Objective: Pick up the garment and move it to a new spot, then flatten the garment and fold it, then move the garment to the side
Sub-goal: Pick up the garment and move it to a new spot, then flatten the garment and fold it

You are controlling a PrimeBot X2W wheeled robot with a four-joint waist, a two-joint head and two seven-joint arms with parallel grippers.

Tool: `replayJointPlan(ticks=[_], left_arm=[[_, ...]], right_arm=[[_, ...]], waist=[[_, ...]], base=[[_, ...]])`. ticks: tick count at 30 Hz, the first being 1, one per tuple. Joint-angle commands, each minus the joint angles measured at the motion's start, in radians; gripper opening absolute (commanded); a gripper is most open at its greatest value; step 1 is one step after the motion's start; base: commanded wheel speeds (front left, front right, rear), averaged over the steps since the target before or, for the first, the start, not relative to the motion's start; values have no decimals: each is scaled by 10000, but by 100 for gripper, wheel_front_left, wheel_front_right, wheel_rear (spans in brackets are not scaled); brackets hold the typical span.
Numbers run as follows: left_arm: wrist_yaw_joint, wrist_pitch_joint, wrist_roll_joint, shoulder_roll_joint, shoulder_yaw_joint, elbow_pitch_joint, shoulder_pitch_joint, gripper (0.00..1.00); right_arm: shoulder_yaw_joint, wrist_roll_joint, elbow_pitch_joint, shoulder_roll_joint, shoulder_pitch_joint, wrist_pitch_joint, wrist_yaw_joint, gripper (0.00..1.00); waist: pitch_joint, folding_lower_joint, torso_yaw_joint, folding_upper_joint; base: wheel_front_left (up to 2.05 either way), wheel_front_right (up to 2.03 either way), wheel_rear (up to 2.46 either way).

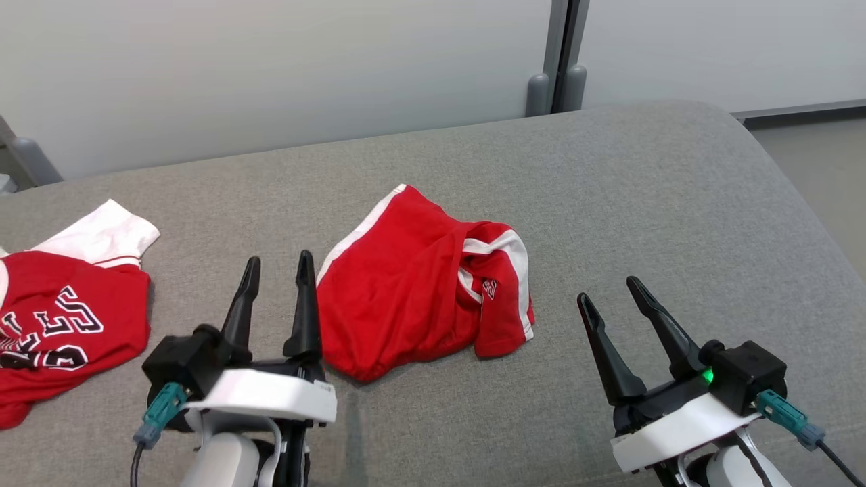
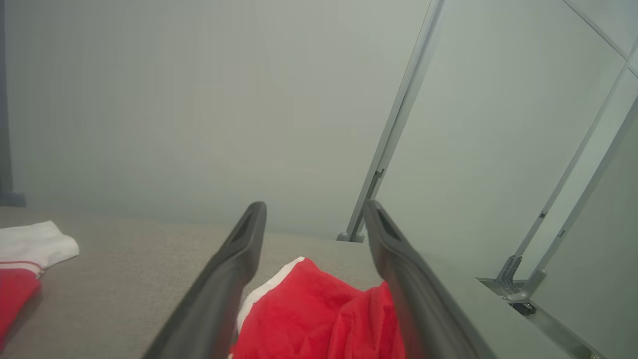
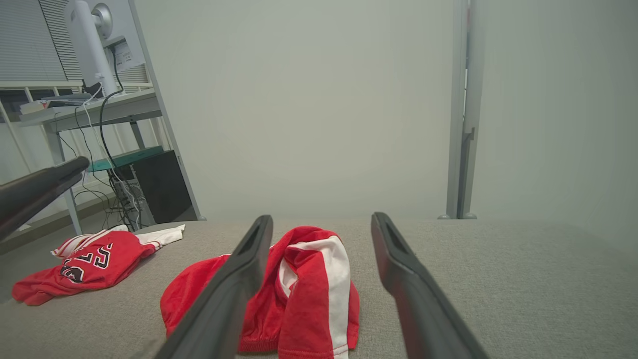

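The garment [image 1: 413, 284], red shorts with white side stripes, lies crumpled on the grey cushion [image 1: 609, 203] at its middle. My left gripper [image 1: 279, 258] stands open just left of the shorts, nothing between its fingers, well above the surface. In the left wrist view the open left gripper [image 2: 314, 205] frames the shorts [image 2: 319, 314] below. My right gripper [image 1: 607, 288] is open to the right of the shorts, apart from them. In the right wrist view the right gripper [image 3: 321, 217] points over the shorts [image 3: 304, 284].
A red jersey [image 1: 61, 325] with white sleeves and lettering lies at the cushion's left edge. Pale partition walls with a grey post [image 1: 558, 61] stand behind. A desk with a monitor [image 3: 89, 30] and cables is off to the left. The floor [image 1: 818, 169] drops away right.
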Motion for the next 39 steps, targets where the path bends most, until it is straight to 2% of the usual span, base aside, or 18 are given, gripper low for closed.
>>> replayJointPlan(ticks=[1,7,17,23,39], left_arm=[[-62,-46,103,83,354,-328,-143,100],[3,-46,756,83,580,-841,598,100],[114,-46,2250,83,1020,-1352,1862,100],[145,-46,2323,83,1389,-1079,2349,100],[419,-46,2042,83,1070,-885,2542,100]], right_arm=[[126,-130,-293,-79,-85,-132,14,100],[-444,-233,-341,-54,320,-132,14,100],[-1324,-683,-322,50,955,-132,14,100],[-1416,-838,17,97,1145,-132,14,100],[-1494,-790,420,226,1123,-132,14,100]], waist=[[-105,0,107,0],[-392,0,486,0],[-731,0,607,0],[-816,0,623,0],[-792,0,680,0]], base=[[0,0,0],[0,0,0],[0,0,0],[0,0,0],[0,0,0]])
